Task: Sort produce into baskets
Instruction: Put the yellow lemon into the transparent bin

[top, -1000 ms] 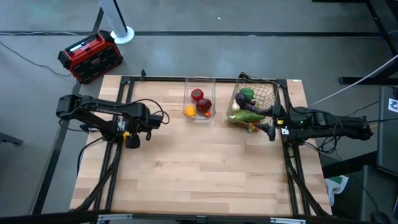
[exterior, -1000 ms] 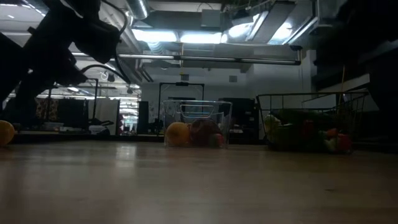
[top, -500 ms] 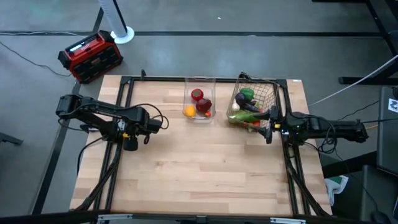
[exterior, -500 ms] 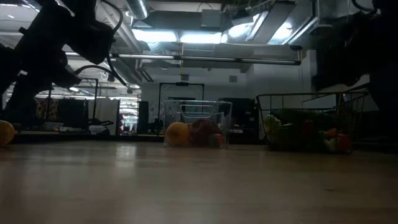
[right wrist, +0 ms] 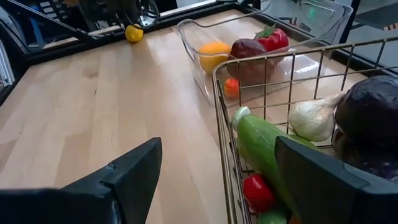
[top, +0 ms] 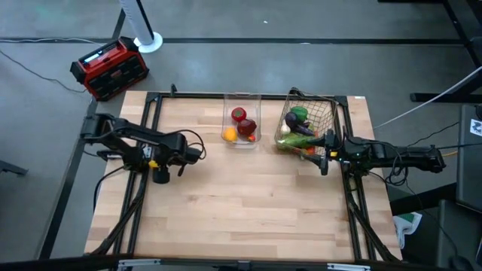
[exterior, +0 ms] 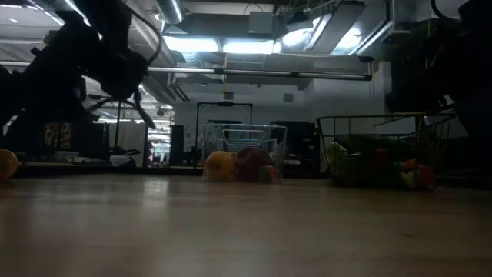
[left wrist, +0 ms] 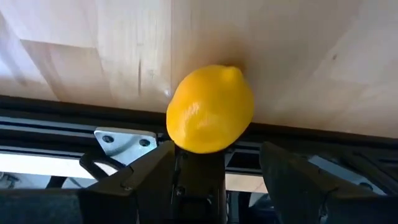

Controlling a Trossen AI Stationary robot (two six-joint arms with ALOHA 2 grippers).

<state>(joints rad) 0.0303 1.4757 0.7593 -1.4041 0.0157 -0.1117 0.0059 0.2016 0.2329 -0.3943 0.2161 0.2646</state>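
Observation:
A yellow lemon (left wrist: 210, 109) lies on the wooden table at its left edge, next to the black frame rail; it also shows in the low view (exterior: 6, 164) and the right wrist view (right wrist: 133, 32). My left gripper (top: 160, 175) hangs over it, pointing steeply down, open, with its fingers (left wrist: 149, 180) just short of the fruit. The clear bin (top: 242, 124) holds an orange and red fruit. The wire basket (top: 307, 128) holds a green pepper, eggplant, cucumber and garlic. My right gripper (top: 325, 156) stands open at the basket's near right corner, with nothing between its fingers (right wrist: 124, 180).
A red-black box (top: 109, 68) and a white stand's base (top: 147, 41) sit on the floor beyond the far left corner. Black frame rails (top: 151, 135) run along the table's left and right sides. The table's near half (top: 241, 211) is bare wood.
My left gripper has sunk toward the lemon and tipped further downward, still open; the lemon has stayed where it was. My right gripper has gone down beside the wire basket without turning, still open.

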